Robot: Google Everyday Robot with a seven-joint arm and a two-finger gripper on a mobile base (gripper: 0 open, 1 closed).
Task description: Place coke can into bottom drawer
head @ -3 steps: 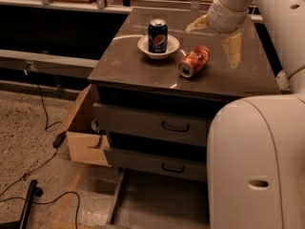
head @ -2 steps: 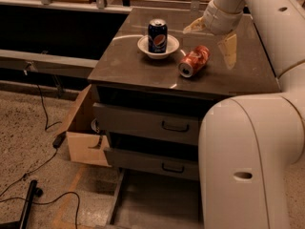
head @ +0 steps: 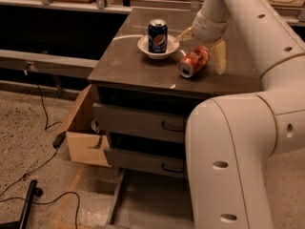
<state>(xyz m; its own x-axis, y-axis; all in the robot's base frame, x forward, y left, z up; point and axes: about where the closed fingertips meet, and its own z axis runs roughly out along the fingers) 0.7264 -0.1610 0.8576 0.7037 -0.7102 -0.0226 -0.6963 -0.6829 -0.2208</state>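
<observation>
The coke can [head: 193, 61] lies on its side on the cabinet top [head: 128, 66], its silver top facing the front. My gripper [head: 201, 46] hangs just behind and over it. It is open, with one tan finger [head: 184, 34] to the can's left and the other finger [head: 218, 56] to its right, neither closed on the can. The bottom drawer [head: 143, 202] is pulled out low at the cabinet's foot, showing a flat grey floor.
A dark blue Pepsi can [head: 157, 36] stands in a white bowl [head: 145, 47] left of the coke can. Two upper drawers [head: 138, 123] with black handles are partly open. A cardboard box [head: 83, 137] sits left of the cabinet. Cables [head: 43, 161] lie on the floor. My arm [head: 238, 156] fills the lower right.
My gripper has moved left and down, closer over the coke can. The can and the Pepsi can have not moved.
</observation>
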